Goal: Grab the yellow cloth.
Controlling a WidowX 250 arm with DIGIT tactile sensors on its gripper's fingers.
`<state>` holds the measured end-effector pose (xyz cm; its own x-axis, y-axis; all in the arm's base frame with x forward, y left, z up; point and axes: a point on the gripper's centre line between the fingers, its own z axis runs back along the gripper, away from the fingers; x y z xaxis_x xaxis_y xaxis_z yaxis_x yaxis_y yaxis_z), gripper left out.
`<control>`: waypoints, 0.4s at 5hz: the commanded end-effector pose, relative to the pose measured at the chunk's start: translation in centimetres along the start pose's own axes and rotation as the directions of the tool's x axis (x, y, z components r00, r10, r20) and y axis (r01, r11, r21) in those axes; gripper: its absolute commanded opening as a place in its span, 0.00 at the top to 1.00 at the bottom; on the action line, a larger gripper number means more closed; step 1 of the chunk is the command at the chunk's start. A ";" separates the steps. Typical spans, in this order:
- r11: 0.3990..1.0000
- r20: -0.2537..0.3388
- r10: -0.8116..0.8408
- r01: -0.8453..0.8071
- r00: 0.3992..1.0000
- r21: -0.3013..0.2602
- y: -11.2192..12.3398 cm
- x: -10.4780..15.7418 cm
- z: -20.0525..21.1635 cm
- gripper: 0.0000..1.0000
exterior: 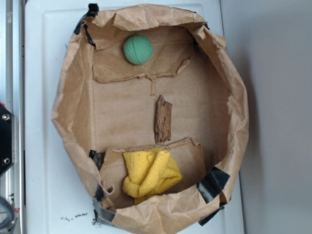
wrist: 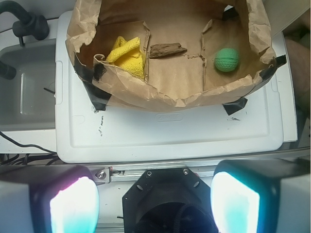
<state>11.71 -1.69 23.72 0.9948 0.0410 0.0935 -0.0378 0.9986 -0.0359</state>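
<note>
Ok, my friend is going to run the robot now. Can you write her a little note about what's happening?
Gripper: open, holding nothing, far back from the bag, outside it.
Yellow cloth: bunched up at one end of the brown paper bag, untouched.
Also in the bag: a green ball at the far end and a wood piece in the middle, both apart from the cloth.
Done: nothing yet.
Left: move over the bag, lower onto the cloth, close on it and lift.
</note>
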 end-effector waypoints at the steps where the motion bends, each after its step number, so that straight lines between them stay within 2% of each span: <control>1: 1.000 0.000 0.000 0.000 1.000 0.000 0.0 0.0 0.0 0.00; 2: 0.995 0.001 -0.091 0.091 0.996 0.034 0.2 3.8 -1.7 0.00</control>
<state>15.69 -1.64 21.22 0.9963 -0.0654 0.0555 0.0652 0.9979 0.0051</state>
